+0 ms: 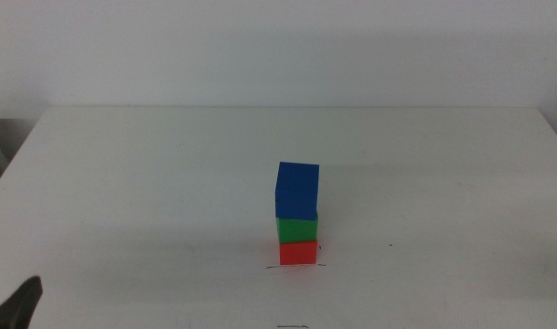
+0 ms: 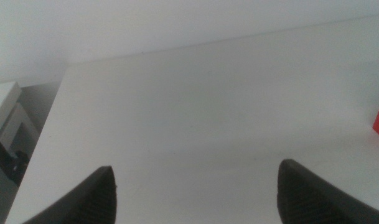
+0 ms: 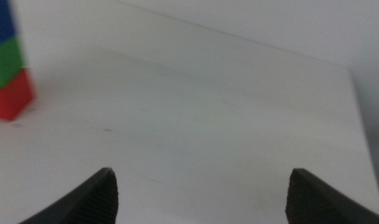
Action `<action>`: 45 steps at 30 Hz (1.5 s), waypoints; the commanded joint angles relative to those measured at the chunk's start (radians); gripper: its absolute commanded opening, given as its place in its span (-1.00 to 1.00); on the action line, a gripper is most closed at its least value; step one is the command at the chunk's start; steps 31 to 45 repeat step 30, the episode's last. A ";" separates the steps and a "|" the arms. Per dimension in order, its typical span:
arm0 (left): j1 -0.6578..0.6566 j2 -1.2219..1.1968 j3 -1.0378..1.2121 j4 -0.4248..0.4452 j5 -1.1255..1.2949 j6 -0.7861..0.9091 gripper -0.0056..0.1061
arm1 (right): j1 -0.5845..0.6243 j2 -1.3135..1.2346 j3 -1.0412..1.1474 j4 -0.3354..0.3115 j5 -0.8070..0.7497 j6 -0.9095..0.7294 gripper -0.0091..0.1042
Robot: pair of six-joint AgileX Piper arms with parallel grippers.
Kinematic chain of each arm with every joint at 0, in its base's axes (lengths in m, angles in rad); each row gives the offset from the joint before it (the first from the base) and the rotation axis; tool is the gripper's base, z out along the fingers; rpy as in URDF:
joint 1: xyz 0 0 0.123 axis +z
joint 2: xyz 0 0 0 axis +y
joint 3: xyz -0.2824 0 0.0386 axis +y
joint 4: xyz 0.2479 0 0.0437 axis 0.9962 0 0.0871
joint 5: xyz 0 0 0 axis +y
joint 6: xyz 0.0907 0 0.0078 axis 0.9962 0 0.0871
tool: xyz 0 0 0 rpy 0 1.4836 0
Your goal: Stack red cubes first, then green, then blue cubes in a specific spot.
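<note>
Nearest to us in the middle view, a dark corner of the left gripper (image 1: 17, 306) shows at the bottom edge; of the right gripper we see nothing in that view. Both wait high and well back from the stack.

We see the three cubes standing in one column on the white table (image 1: 150, 174). At the base is the red cube (image 1: 298, 251), resting on the table, with the green cube (image 1: 297, 228) directly on top of it and the blue cube (image 1: 297, 191) on top of that. The blue cube sits turned a little against the two below. A thin dark hand-drawn line (image 1: 294, 267) runs along the table just at the front foot of the red cube, so the column stands at the marked spot. A tiny dark speck (image 1: 391, 244) lies on the table apart from the stack.

From the left gripper (image 2: 195, 193), whose jaws stand wide apart with nothing between them, the stack is off to its right and ahead, well apart; we catch only slivers of red and green at the frame edge. From the right gripper (image 3: 198, 196), likewise spread open and empty, the stack is off to its left and ahead, well apart, with bare tabletop between.
</note>
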 commanded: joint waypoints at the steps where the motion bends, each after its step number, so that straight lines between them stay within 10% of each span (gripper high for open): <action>1: 0.001 -0.041 0.008 -0.012 -0.090 -0.003 0.63 | -0.075 -0.076 0.033 0.035 -0.084 -0.012 0.65; 8: 0.001 -0.154 0.137 -0.012 -0.147 -0.003 0.63 | -0.215 -0.268 0.200 0.155 -0.184 -0.012 0.65; 45: 0.041 -0.207 0.199 -0.012 -0.157 -0.003 0.63 | -0.235 -0.319 0.301 0.148 -0.276 -0.012 0.65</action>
